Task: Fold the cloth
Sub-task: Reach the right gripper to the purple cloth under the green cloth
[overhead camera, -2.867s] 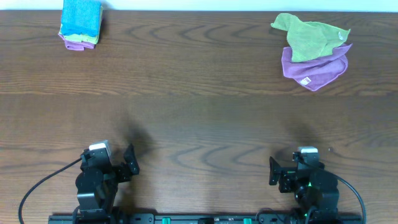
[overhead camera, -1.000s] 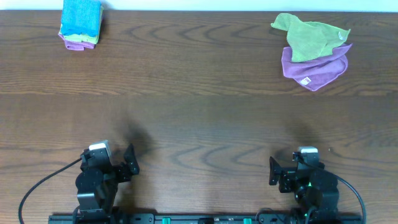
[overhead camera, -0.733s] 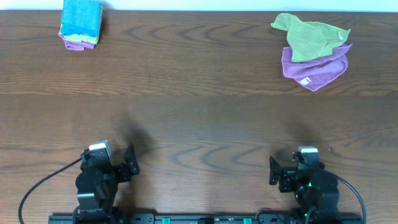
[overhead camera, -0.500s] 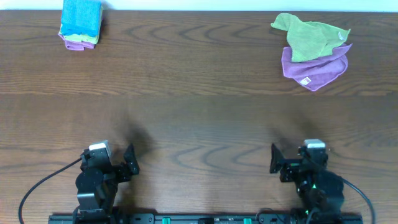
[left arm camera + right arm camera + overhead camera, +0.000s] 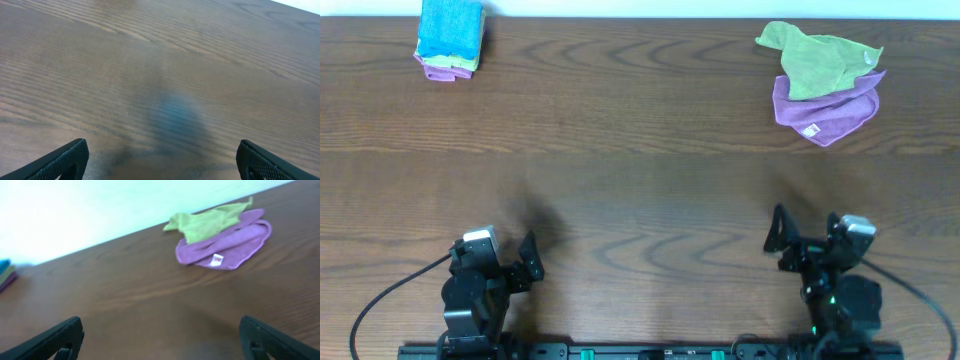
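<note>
Overhead: the cloth (image 5: 825, 112) lies in the upper right of the frame, a lilac microfibre piece, crumpled to a rough fan and not spread flat. Its white tag (image 5: 811, 129) shows at the near edge. A green cloth (image 5: 817, 62) of the same nap is draped over its far half, touching and overlapping it. Only the lower band of lilac is bare.

Right wrist view: the cloth (image 5: 230, 247) sits in the upper right of the frame, with the green cloth (image 5: 207, 224) heaped on it and the white tag (image 5: 217, 259) facing the camera.

The right gripper (image 5: 780, 240) is low in the frame, well apart from the cloth, fingers spread wide and empty. The wrist view confirms this, with the right gripper (image 5: 162, 340) showing its tips at the two bottom corners. The left gripper (image 5: 528, 258) is at lower left, likewise wide and empty, and in its own view the left gripper (image 5: 165, 162) has only bare wood beneath it.

Judged step: the reach toward the cloth. To do it well, come in low over the bare lilac edge near the tag and pinch one layer only, so the green piece is not dragged along. Soft pile will likely cling cloth to cloth, so draw the lilac out toward open table before spreading it.

The table (image 5: 640, 170) is dark brown wood grain, smooth and matte. A folded stack (image 5: 450, 38) is at upper left, blue on top with green and purple edges beneath.
</note>
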Available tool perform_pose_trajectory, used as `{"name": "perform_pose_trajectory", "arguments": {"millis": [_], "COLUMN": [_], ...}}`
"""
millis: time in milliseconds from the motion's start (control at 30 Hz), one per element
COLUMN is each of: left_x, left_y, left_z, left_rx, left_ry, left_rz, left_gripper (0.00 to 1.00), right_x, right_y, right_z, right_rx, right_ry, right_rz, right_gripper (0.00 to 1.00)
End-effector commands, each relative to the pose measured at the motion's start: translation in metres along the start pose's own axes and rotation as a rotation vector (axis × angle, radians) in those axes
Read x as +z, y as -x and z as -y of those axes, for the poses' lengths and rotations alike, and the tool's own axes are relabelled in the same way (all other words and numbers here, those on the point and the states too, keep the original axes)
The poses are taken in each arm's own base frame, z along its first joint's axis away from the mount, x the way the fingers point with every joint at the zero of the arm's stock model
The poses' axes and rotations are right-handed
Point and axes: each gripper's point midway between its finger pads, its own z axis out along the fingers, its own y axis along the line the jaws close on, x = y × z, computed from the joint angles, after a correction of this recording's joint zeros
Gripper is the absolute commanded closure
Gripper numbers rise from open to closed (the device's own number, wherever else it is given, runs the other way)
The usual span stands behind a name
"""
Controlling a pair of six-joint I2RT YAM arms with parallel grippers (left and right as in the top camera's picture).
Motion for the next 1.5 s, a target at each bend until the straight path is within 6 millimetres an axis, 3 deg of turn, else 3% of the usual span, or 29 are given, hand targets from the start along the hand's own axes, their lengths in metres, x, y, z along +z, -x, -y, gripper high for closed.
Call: {"name": "perform_pose_trajectory", "arguments": {"millis": [0, 367, 667, 767, 833, 900, 1067, 1233, 1367, 1467], "left_x": [0.001, 0.001, 0.001, 0.001, 0.001, 0.001, 0.001, 0.001, 0.001, 0.001], "left_y": [-0.002, -0.002, -0.002, -0.002, -0.002, -0.002, -0.002, -0.002, -0.002, -0.002], "left_z": [-0.001, -0.001, -0.001, -0.001, -0.001, -0.001, -0.001, -0.001, -0.001, -0.001], "left_rx": [0.002, 0.002, 0.002, 0.002, 0.002, 0.002, 0.002, 0.002, 0.002, 0.002], "left_ry": [0.003, 0.004, 0.004, 0.004, 0.004, 0.004, 0.004, 0.003, 0.003, 0.004], "left_rz": [0.001, 0.001, 0.001, 0.001, 0.001, 0.001, 0.001, 0.001, 0.001, 0.001], "left_gripper": [0.05, 0.05, 0.05, 0.05, 0.05, 0.05, 0.05, 0.05, 0.05, 0.05], "right_x": [0.015, 0.102, 0.202, 0.226, 0.237, 0.239, 0.235, 0.213, 0.21, 0.205], "right_y": [-0.001, 0.013, 0.038, 0.037, 0.036, 0.034, 0.027, -0.006, -0.011, -0.014], "right_z": [0.022, 0.075, 0.104, 0.101, 0.083, 0.066, 0.062, 0.099, 0.102, 0.115], "right_rx": [0.078, 0.185, 0.151, 0.174, 0.204, 0.226, 0.254, 0.215, 0.019, -0.147], "right_ry": [-0.112, -0.255, -0.261, -0.223, -0.106, -0.004, 0.009, -0.215, -0.186, -0.247], "right_rz": [-0.016, -0.226, -0.357, -0.417, -0.451, -0.47, -0.507, -0.631, -0.67, -0.703], "right_gripper": [0.01, 0.01, 0.01, 0.01, 0.01, 0.01, 0.01, 0.01, 0.04, 0.07]}}
